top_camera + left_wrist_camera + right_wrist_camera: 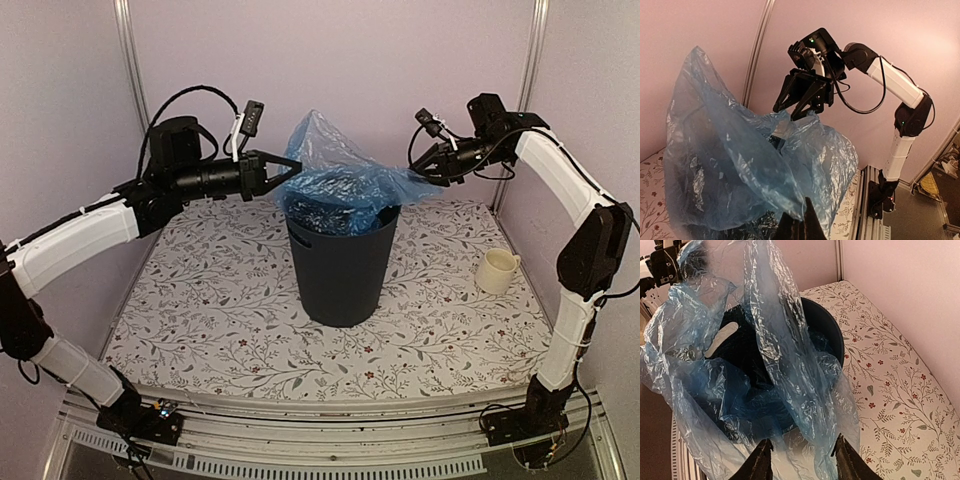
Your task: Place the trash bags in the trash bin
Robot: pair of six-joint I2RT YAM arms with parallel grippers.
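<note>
The light-blue trash bag is draped over the mouth of the dark trash bin, partly sunk inside and partly billowing above the rim. My left gripper is at the bag's left side, shut on its edge; the left wrist view shows the film pinched at the fingertips of that gripper. My right gripper hovers at the bag's right flap. In the right wrist view this gripper has its jaws apart, with loose bag film lying between them above the bin's rim.
A small cream mug stands on the floral table to the right of the bin. Pink walls close in behind and on both sides. A metal rail runs along the near edge by the arm bases.
</note>
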